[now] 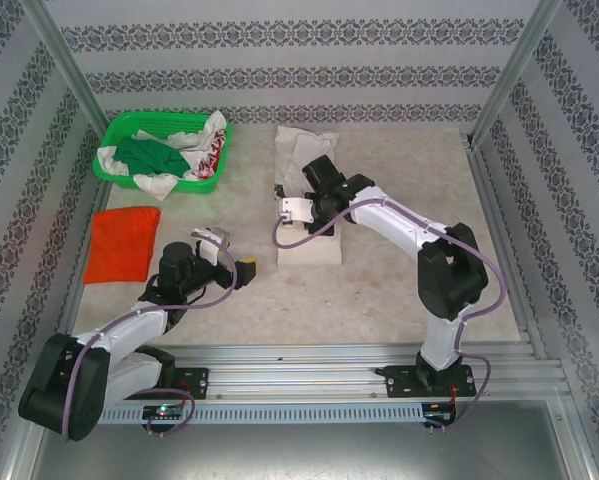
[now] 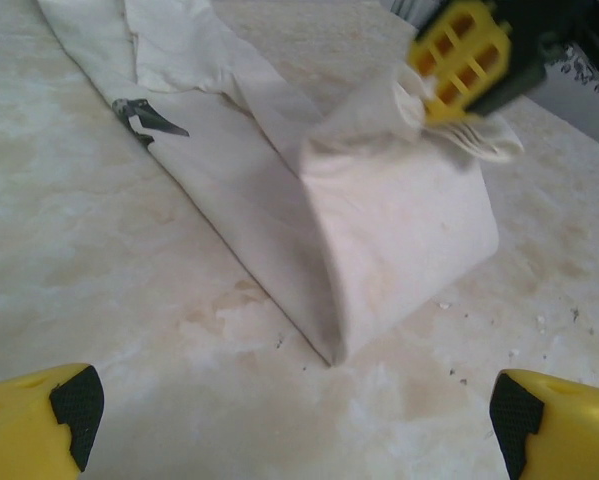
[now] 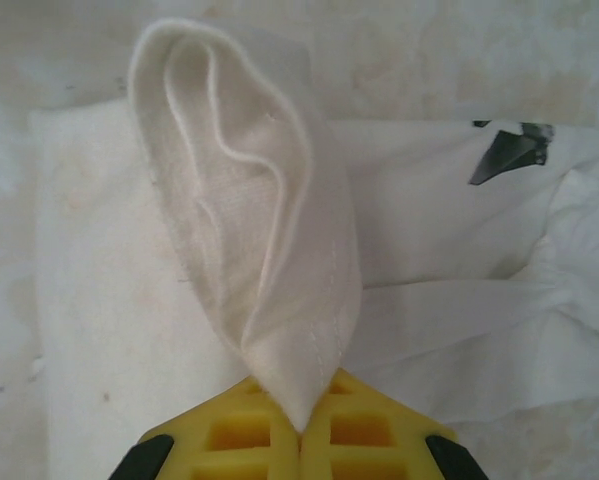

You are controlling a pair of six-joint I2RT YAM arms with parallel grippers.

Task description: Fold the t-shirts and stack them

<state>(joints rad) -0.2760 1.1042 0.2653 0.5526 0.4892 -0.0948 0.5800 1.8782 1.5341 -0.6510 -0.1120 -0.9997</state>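
The cream-white t-shirt (image 1: 309,160) lies as a long strip in the middle of the table, its small dark mark (image 2: 144,118) on the flat part. My right gripper (image 3: 299,432) is shut on the shirt's hem and holds that end lifted and doubled back over the strip (image 2: 399,230). Its yellow fingers (image 2: 459,60) pinch the cloth from above. My left gripper (image 2: 299,430) is open just short of the fold's near corner, with nothing between its fingertips (image 2: 59,405). It sits left of the shirt (image 1: 234,252). The orange-red t-shirt (image 1: 124,243) lies folded flat at the left edge.
A green mesh basket (image 1: 114,130) with green and white cloth in it stands at the back left. Patterned walls and metal frame posts close in the table on three sides. Bare tabletop (image 1: 399,290) stretches between the shirt and the right arm's base.
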